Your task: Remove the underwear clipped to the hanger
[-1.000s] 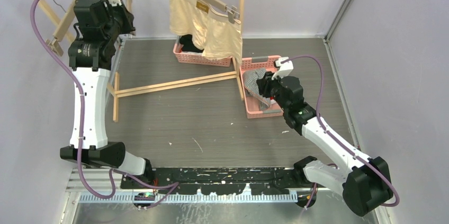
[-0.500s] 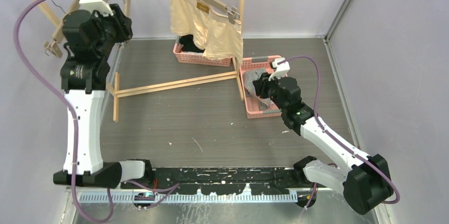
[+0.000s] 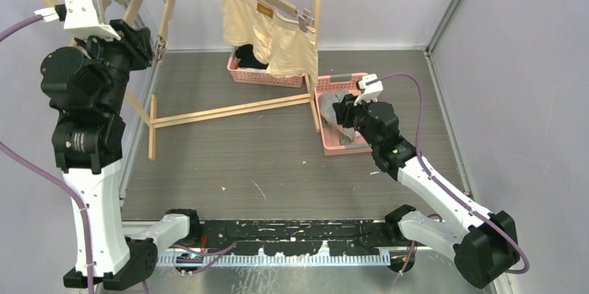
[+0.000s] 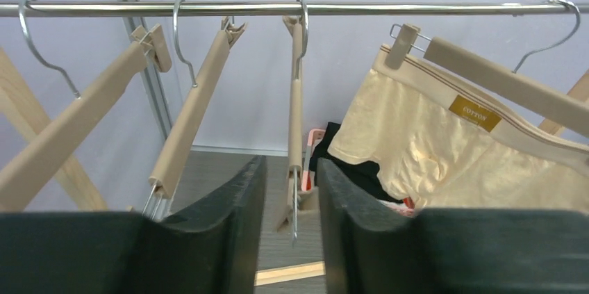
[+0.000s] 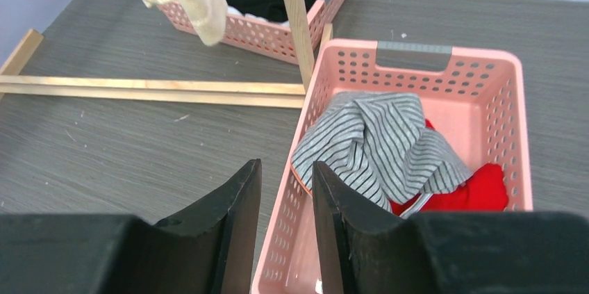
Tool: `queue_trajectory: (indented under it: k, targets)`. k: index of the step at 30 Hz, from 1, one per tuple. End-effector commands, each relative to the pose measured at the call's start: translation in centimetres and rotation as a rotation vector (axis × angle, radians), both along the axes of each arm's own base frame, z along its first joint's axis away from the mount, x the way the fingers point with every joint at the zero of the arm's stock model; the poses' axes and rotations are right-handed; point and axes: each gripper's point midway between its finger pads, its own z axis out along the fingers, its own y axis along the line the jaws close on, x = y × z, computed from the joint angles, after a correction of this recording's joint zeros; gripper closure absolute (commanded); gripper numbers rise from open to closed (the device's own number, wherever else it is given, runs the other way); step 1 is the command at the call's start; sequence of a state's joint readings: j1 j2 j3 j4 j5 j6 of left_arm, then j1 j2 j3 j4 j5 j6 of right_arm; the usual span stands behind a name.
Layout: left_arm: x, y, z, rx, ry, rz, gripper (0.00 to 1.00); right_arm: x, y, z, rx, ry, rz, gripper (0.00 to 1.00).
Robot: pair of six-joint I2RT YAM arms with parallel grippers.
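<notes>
The beige underwear (image 3: 267, 30) (image 4: 444, 155) hangs clipped to a wooden hanger (image 4: 500, 78) on the metal rail (image 4: 347, 7). My left gripper (image 3: 142, 38) (image 4: 290, 169) is open and empty. It sits back from the rail, facing an empty hanger (image 4: 296, 99) left of the beige piece. The grey-striped underwear (image 5: 382, 141) and the red underwear (image 5: 479, 190) lie in the pink basket (image 5: 417, 51) (image 3: 333, 147). My right gripper (image 3: 340, 110) (image 5: 286, 165) hovers open over that basket's left wall, holding nothing.
Two more empty hangers (image 4: 194, 106) (image 4: 83, 106) hang left on the rail. A second pink basket (image 3: 257, 75) with black clothes sits under the beige piece. The wooden rack's floor bars (image 3: 229, 110) and upright post (image 5: 295, 23) stand between the baskets and the left arm.
The left arm has swung left and back from the rack, and its gripper has gone from shut to open. The right gripper stays over the basket, its jaws slightly wider.
</notes>
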State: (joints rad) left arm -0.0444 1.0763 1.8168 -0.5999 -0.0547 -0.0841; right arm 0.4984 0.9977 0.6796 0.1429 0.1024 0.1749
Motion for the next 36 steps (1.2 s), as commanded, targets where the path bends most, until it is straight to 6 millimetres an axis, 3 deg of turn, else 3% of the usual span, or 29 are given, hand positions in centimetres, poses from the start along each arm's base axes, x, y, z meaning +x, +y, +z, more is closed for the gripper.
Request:
queue_trajectory:
  k: [1, 3, 6, 11, 16, 22, 29, 36]
  targets:
    - [-2.8, -1.0, 1.7, 0.007, -0.070, -0.065, 0.72, 0.1, -0.1, 7.2, 0.045, -0.161, -0.008, 0.62]
    - [-3.4, -2.6, 1.9, -0.021, -0.076, -0.157, 0.79, 0.1, -0.4, 8.5, 0.050, -0.184, -0.027, 0.65]
    - [-3.6, -5.1, 1.7, -0.056, -0.049, -0.296, 0.81, 0.6, -1.0, 10.2, 0.047, -0.218, -0.070, 0.77]
    - [-3.5, -8.6, 1.4, -0.089, -0.010, -0.489, 0.83, 2.8, -1.3, 12.5, 0.043, -0.255, -0.139, 0.82]
    - [-3.8, -11.7, 0.8, -0.051, 0.036, -0.585, 0.84, 5.7, 0.1, 14.5, 0.063, -0.299, -0.157, 0.87]
    - [-2.6, -14.6, -1.5, 0.070, 0.134, -0.561, 0.83, 9.0, 2.9, 15.8, 0.080, -0.310, -0.109, 0.90]
    - [0.9, -14.7, -1.7, 0.075, 0.160, -0.464, 0.80, 8.9, 7.5, 15.7, 0.088, -0.320, 0.047, 0.91]
    - [4.0, -16.1, -3.7, 0.096, 0.246, -0.451, 0.75, 4.7, 14.2, 15.2, 0.026, -0.355, 0.205, 0.91]
